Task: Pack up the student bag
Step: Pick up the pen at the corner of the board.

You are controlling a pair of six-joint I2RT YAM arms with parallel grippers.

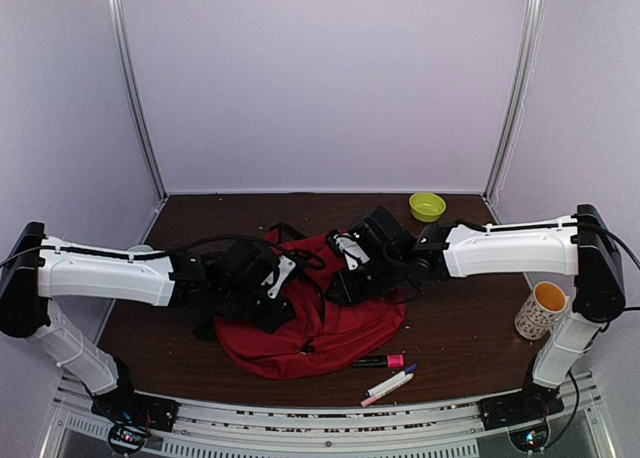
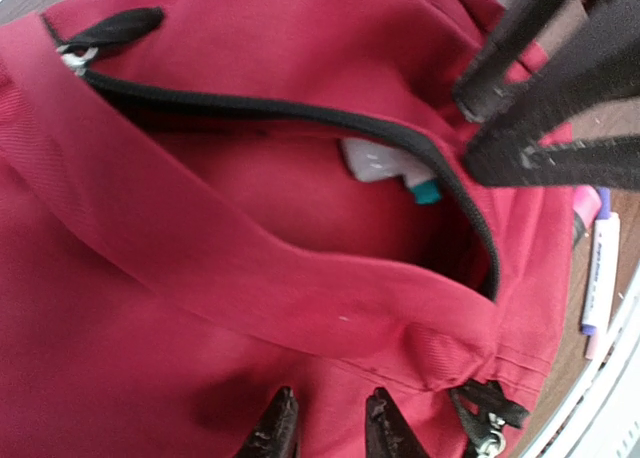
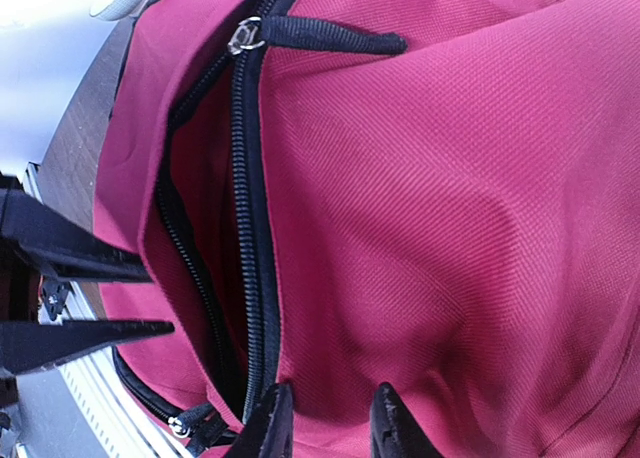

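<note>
Student bag [image 1: 310, 333]: on the desk [image 1: 460, 328], zipper [image 3: 245, 228] open.
Left tool [image 2: 325, 423]: clamped on red fabric below the opening.
Right tool [image 3: 327, 413]: clamped on fabric beside the zipper.

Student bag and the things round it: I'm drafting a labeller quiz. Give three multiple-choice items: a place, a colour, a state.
1. Where do the markers lie? A) far left corner B) between the student bag and the table's near edge C) under the left arm
2. The bowl's colour? A) blue B) white C) green
3. The bag's zipper is: A) open B) shut C) missing

1 B: they lie just before the bag.
2 C: it looks yellow-green.
3 A: the left wrist view shows the pocket gaping.
</note>
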